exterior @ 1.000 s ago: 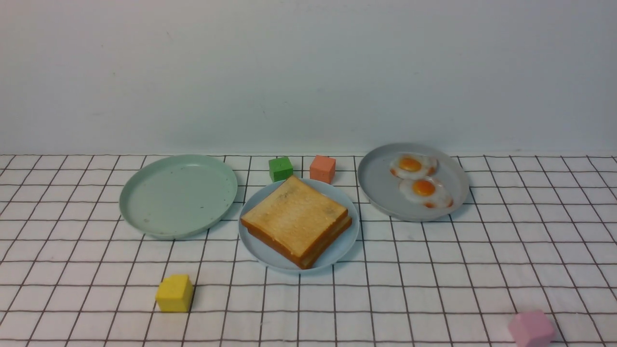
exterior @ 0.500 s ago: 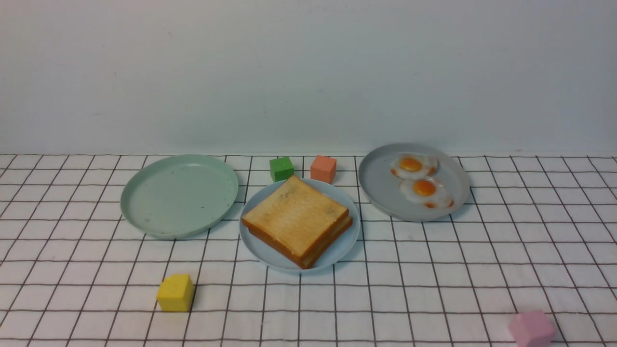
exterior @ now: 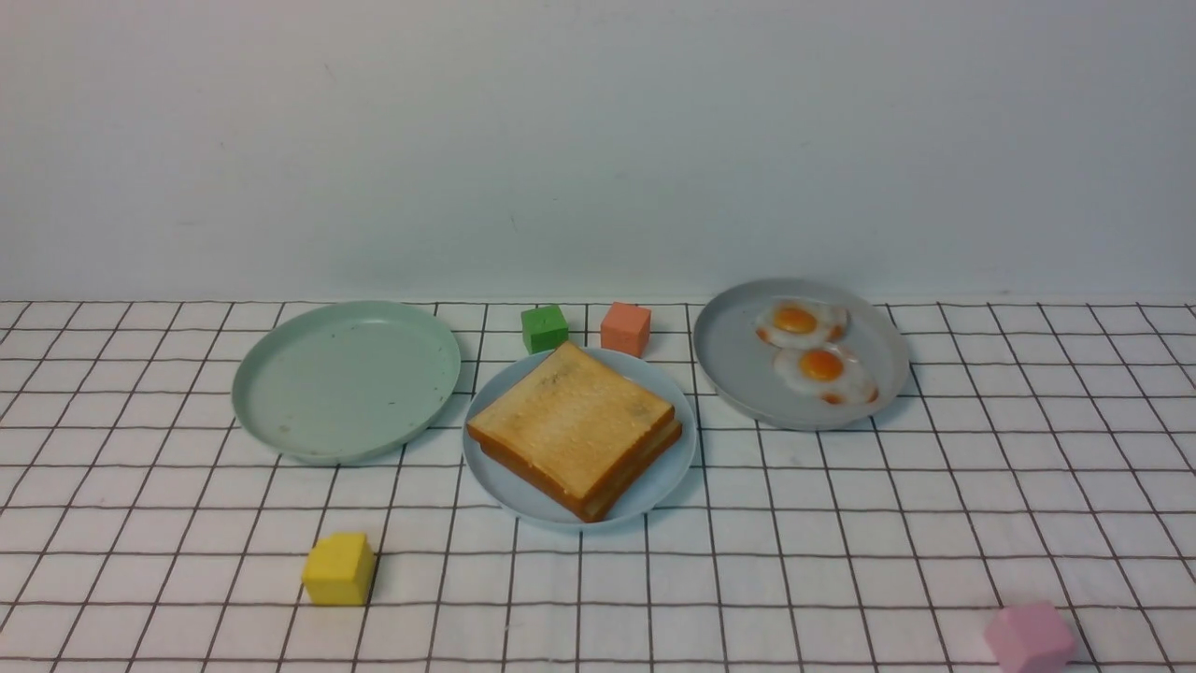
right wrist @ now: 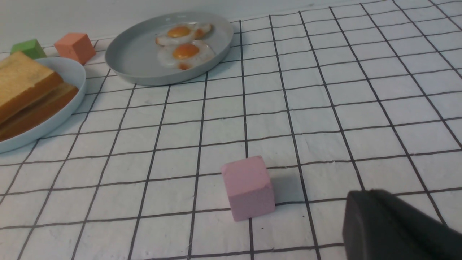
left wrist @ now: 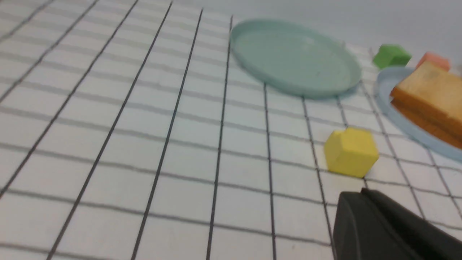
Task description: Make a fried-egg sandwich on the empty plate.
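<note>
Two golden-brown toast slices (exterior: 575, 427) lie stacked on the light blue plate (exterior: 665, 477) at the table's middle; the filling between them is hidden. The stack also shows in the left wrist view (left wrist: 429, 94) and the right wrist view (right wrist: 25, 86). Two fried eggs (exterior: 813, 350) lie on the grey plate (exterior: 733, 360) at the back right. Neither arm appears in the front view. My left gripper (left wrist: 364, 193) is shut and holds nothing, close to a yellow block (left wrist: 350, 151). My right gripper (right wrist: 371, 193) is shut and holds nothing, beside a pink block (right wrist: 249, 187).
An unloaded pale green plate (exterior: 346, 379) stands at the back left. A green block (exterior: 544, 328) and an orange block (exterior: 625, 328) sit behind the blue plate. The yellow block (exterior: 338, 568) is front left, the pink block (exterior: 1030, 637) front right. A wall closes the back.
</note>
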Tool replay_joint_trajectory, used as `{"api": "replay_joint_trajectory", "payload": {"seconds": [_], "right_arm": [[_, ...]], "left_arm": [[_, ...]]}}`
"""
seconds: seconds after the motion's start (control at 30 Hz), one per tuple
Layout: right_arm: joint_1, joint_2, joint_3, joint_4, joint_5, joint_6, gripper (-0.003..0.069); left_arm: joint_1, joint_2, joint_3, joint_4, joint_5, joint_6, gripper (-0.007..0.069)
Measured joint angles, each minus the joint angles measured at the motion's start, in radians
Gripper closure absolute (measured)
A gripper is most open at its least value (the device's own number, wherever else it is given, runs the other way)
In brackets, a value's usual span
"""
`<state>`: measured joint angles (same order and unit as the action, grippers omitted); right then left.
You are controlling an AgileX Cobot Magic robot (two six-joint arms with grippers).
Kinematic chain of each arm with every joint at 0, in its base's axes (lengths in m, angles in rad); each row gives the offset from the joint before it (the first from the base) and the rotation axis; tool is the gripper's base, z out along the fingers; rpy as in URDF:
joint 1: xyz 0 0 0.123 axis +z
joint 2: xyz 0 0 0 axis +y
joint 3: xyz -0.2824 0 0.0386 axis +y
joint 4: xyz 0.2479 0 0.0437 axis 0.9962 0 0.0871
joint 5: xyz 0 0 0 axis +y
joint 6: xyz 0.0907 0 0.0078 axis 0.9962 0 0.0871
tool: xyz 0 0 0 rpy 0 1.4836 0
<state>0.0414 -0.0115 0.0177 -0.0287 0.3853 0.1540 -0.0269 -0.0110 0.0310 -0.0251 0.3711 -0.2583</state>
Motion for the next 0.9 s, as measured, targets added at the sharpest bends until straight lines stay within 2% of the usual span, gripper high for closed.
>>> {"api": "replay_joint_trajectory", "payload": {"seconds": [0.9], "right_arm": [[0.000,0.000,0.000,0.000,0.000,0.001,0.0620]], "left_arm": [[0.000,0.000,0.001,0.000,0.013,-0.011,0.0638]]}}
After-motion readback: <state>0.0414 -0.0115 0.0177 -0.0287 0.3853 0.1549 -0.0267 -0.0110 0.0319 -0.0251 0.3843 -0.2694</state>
